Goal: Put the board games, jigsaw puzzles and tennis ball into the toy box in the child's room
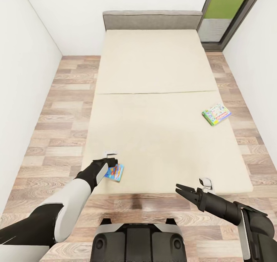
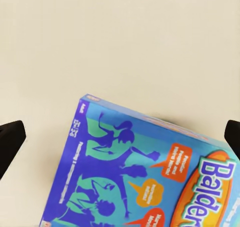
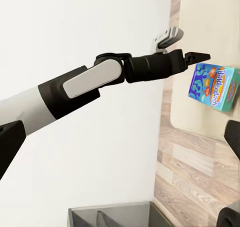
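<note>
Blue Balderdash board game [image 1: 115, 172] flat at bed [image 1: 161, 100] edge, partly hidden under spread left gripper [image 1: 110, 162], right gripper [image 1: 184, 190] parted, empty, green board game [image 1: 216, 114] print illegible.

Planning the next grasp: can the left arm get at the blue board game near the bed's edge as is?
Probably yes. The left gripper hangs right beside the blue board game, fingers spread wide, with nothing between.
</note>
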Controlling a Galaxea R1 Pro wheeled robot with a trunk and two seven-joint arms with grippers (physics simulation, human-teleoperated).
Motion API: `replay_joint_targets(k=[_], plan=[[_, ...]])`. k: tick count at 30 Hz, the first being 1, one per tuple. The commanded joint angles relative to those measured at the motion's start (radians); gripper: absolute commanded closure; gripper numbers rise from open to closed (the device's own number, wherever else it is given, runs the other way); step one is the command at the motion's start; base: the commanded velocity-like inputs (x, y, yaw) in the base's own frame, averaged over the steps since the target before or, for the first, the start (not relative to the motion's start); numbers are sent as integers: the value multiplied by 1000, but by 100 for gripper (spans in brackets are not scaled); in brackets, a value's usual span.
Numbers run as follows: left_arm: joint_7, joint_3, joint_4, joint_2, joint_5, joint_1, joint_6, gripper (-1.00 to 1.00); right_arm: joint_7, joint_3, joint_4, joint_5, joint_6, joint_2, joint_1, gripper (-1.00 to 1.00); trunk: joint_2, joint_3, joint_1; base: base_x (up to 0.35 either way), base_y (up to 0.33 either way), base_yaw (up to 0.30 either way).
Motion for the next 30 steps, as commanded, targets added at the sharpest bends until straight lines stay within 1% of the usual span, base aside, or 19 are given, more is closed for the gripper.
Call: replay_joint_targets(k=[1, 13, 30], plan=[[1, 8, -6, 0, 0, 0, 5, -100, 3, -2, 0, 1, 10, 1, -1, -100, -2, -3, 0, 0, 0, 0], [1, 9, -40, 7, 0, -1, 5, -100, -3, -1, 1, 2, 9, 1, 1, -100, -2, -22, 0, 0, 0, 0], [0, 8, -49, 6, 0, -2, 5, -100, -21, 4, 1, 2, 9, 2, 1, -100, -2, -50, 0, 0, 0, 0]])
